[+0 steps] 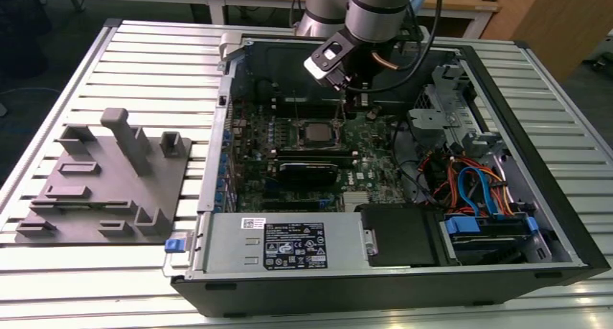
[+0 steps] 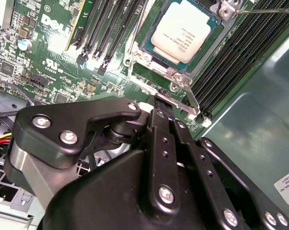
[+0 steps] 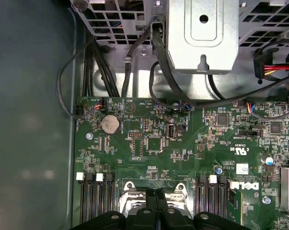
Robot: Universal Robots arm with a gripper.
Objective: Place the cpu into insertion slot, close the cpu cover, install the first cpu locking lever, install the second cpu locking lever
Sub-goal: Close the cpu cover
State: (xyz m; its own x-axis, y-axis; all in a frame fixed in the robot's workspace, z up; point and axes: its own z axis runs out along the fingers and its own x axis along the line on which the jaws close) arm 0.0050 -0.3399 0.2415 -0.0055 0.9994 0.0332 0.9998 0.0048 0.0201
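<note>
The fingers (image 2: 161, 112) are pressed together with nothing visible between them. Their tips hang low over the board (image 3: 158, 143) inside the open case (image 1: 565, 221) on the bench (image 1: 143, 56).

Just beyond the tips, the cpu (image 2: 182, 29) lies flat in the slot (image 2: 134, 58). The cover (image 2: 158, 61) appears to be down around it, its window framing the grey lid.

A silvery lever (image 2: 188, 98) runs out from the slot's near corner and passes just beside the fingertips. I cannot tell whether they touch it. A 2nd, thinner lever (image 2: 269, 9) shows on the far side of the cpu from the fingers. In the exterior view the fingers (image 1: 347, 103) stand just past the cpu (image 1: 314, 133), toward the back wall of the case.

The cpu is probably light, rigid and fragile underneath, so it is best left alone now that it is seated. The cover looks thin and stiff and should bear only even pressure. The lever is likely springy steel, slippery against hard fingers. Its bent free end is the place to push, since a push along the bare shaft could slide off onto the memory slots (image 2: 230, 62) alongside.
</note>
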